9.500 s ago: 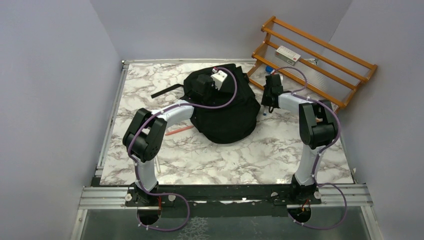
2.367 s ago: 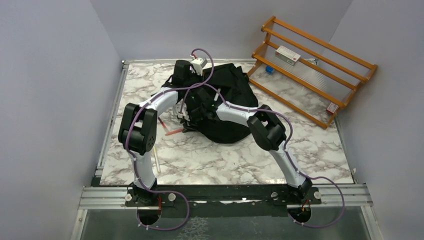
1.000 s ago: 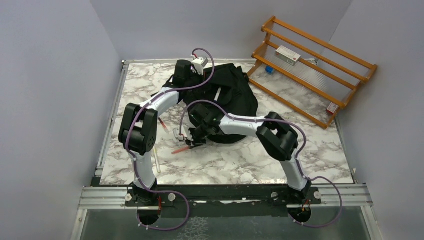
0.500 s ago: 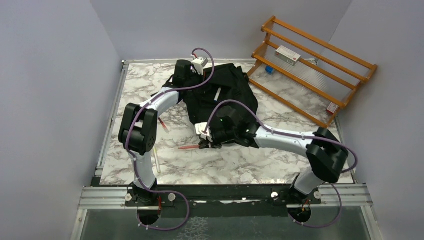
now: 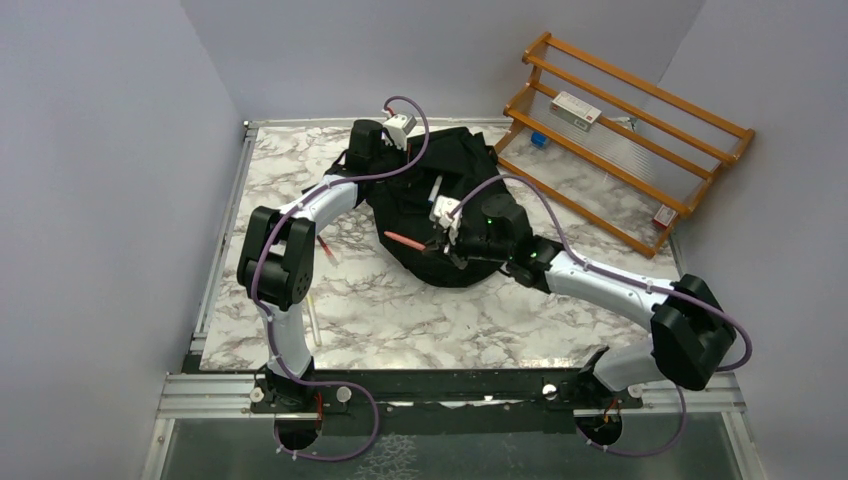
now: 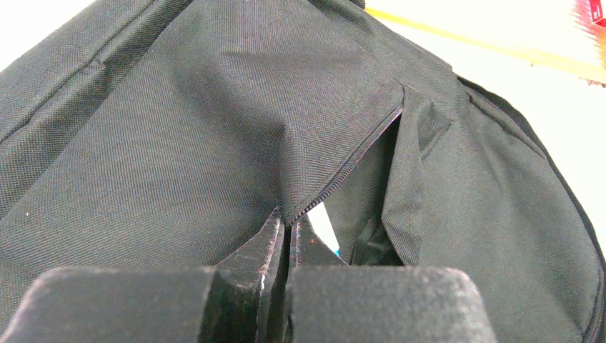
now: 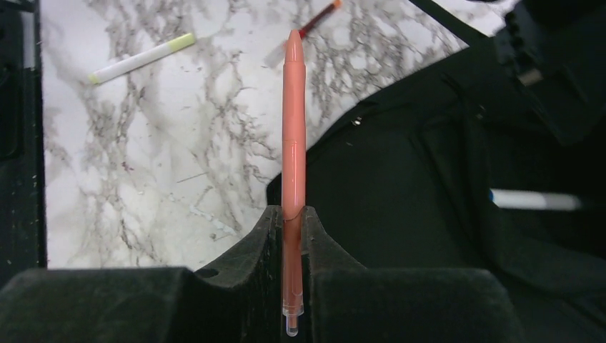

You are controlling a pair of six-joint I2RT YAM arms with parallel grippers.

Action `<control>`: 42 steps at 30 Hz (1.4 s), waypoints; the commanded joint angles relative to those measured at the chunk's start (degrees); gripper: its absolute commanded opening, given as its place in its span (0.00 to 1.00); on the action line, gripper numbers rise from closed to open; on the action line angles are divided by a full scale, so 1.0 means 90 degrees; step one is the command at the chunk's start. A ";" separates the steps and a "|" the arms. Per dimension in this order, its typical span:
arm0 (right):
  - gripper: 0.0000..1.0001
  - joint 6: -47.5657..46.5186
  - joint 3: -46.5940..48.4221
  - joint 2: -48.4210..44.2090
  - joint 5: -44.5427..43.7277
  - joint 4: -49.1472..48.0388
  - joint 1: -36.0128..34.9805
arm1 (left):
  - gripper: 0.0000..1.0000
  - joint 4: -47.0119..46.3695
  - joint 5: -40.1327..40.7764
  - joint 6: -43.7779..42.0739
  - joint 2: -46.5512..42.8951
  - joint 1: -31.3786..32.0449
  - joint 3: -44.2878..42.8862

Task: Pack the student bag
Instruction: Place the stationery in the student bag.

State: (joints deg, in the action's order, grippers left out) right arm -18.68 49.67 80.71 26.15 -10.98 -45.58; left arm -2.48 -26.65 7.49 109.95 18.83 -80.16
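Left hand [image 6: 288, 241] is pinching the bag's [image 6: 214, 128] zip edge; right hand [image 7: 291, 223] is clamping a pen [image 7: 293, 128]; bag's insides are staying mostly hidden.

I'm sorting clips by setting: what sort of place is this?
Probably a lab robot cell: plain grey walls box in a marble-patterned table, the left arm and right arm are bolted to a metal rail, and a wooden rack sits far right.

Bright, evenly lit from above, soft shadows; washed out beyond the bag [image 6: 179, 143]; blurred along wrist views' bottom.
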 commanded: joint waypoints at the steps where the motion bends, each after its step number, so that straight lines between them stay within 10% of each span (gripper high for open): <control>1: 0.01 0.0644 -0.0010 -0.0260 -0.0269 0.0115 0.0433 | 0.00 -0.0291 -0.0056 -0.0032 -0.0059 -0.0002 -0.0175; 21: 0.01 0.4281 0.1365 0.0772 -0.1116 0.1893 0.1801 | 0.00 -0.0272 -0.0134 -0.0041 -0.0055 -0.0001 -0.0192; 42: 0.01 0.7852 0.1930 0.2295 -0.0203 0.0443 0.2301 | 0.00 -0.0161 -0.0310 -0.0133 -0.0052 0.0114 -0.0263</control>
State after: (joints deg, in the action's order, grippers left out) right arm 42.50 63.94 98.45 20.53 0.08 -25.41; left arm -2.46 -27.62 7.27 109.95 19.11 -80.20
